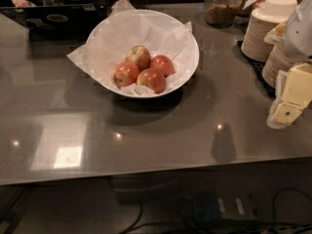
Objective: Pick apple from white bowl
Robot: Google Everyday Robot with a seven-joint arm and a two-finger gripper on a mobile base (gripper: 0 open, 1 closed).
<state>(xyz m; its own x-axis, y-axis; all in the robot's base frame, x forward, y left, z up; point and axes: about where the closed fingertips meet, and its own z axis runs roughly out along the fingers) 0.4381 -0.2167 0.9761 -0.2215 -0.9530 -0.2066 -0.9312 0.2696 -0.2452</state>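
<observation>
The white bowl (187, 45), lined with crinkled white paper, stands at the back middle of the grey counter. Several apples lie in it. The deep red apple (162, 65) is the right-hand one. An apple with a yellow-green side (139, 56) lies behind it, and two orange-red apples (126, 74) (152, 80) lie at the front. My gripper (288, 103), cream-coloured, hangs at the right edge of the view, well to the right of the bowl and above the counter. It holds nothing that I can see.
Stacks of beige paper plates (265, 30) stand at the back right, just behind my gripper. A glass jar (222, 6) is behind the bowl to the right. A dark laptop (56, 18) and a person's hands are at the back left. The counter's front edge (146, 175) runs across below.
</observation>
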